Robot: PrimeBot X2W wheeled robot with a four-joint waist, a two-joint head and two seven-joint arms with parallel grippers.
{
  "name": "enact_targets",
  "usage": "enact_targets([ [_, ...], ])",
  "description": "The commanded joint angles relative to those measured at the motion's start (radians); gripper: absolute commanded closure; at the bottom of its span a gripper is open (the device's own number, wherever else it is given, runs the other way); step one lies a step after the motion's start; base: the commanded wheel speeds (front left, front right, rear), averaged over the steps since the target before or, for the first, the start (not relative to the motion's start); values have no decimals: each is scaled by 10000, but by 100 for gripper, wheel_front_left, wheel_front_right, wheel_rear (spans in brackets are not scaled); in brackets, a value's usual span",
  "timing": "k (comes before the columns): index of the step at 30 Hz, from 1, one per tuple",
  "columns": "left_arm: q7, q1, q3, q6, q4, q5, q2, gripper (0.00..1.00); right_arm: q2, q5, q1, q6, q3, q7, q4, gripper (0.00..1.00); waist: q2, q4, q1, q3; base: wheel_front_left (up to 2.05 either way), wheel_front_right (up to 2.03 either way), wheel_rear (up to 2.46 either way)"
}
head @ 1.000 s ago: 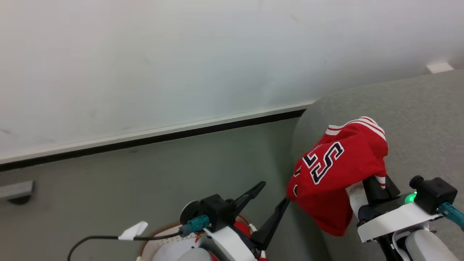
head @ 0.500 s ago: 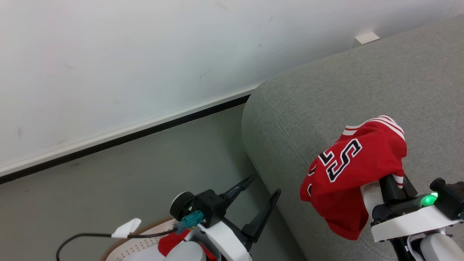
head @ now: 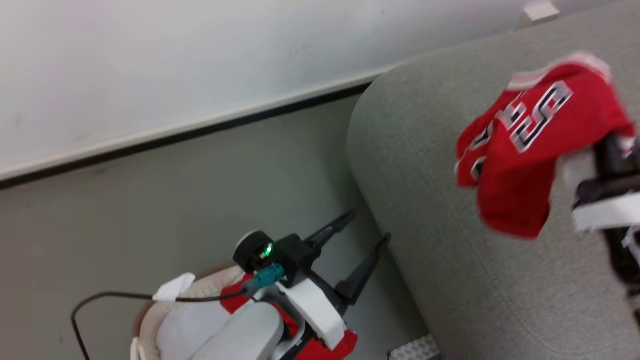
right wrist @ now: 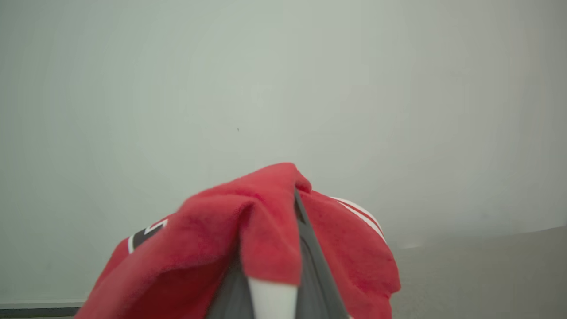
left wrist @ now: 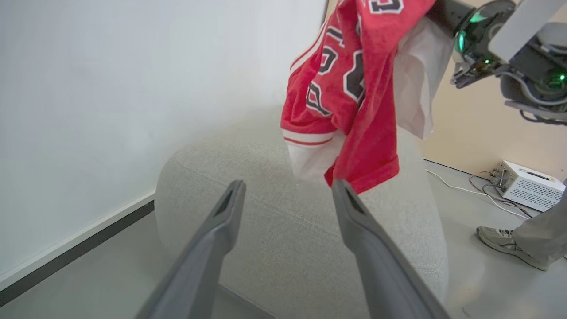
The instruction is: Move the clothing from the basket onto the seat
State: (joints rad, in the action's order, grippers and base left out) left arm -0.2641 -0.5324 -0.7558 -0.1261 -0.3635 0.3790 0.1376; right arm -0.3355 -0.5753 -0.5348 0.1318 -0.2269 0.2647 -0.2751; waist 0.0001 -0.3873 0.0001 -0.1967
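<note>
The right jaws are pinched shut on a red piece of the clothing [head: 525,145], which dangles over the rounded end of the grey seat [head: 450,260]. The left jaws gape wide and hold nothing, poised above the basket [head: 141,324] on the floor beside the seat, where more red and white fabric lies.

the seat [head: 475,260] spreads from 2 to 5 o'clock. one garment [head: 525,145] hangs from my right claw [head: 608,150] over it at 2 o'clock. the basket [head: 146,320] sits on the floor [head: 200,200] at 7 o'clock, more clothing [head: 234,293] inside, my left claw [head: 368,226] between basket and seat.
</note>
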Motion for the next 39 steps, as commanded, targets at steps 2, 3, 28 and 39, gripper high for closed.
enact_targets([
  [2, 43, -394, -35, -32, 45, -163, 228, 0, -451, -307, -1121, -21, 279, -7, -404, 100, -1, 628, -1, -1258, 0, 0, 0],
  [3, 57, -537, -32, -32, 82, -210, 290, 0, -543, -390, -1498, -21, 420, -5, -534, 100, -1, 733, -1, -1556, 0, 0, 0],
  [28, 83, -2022, 43, 169, 426, -567, 852, 0, -2677, 1437, -6801, -22, 40, -1862, -7802, 100, -1, 2633, -1, -4757, 0, 0, 0],
  [39, 12, -1606, 125, 228, 94, -337, 825, 0, -2369, 1281, -6486, -22, -1167, -2610, -8489, 0, -1, 2376, -1, -3730, 0, 0, 0],
])
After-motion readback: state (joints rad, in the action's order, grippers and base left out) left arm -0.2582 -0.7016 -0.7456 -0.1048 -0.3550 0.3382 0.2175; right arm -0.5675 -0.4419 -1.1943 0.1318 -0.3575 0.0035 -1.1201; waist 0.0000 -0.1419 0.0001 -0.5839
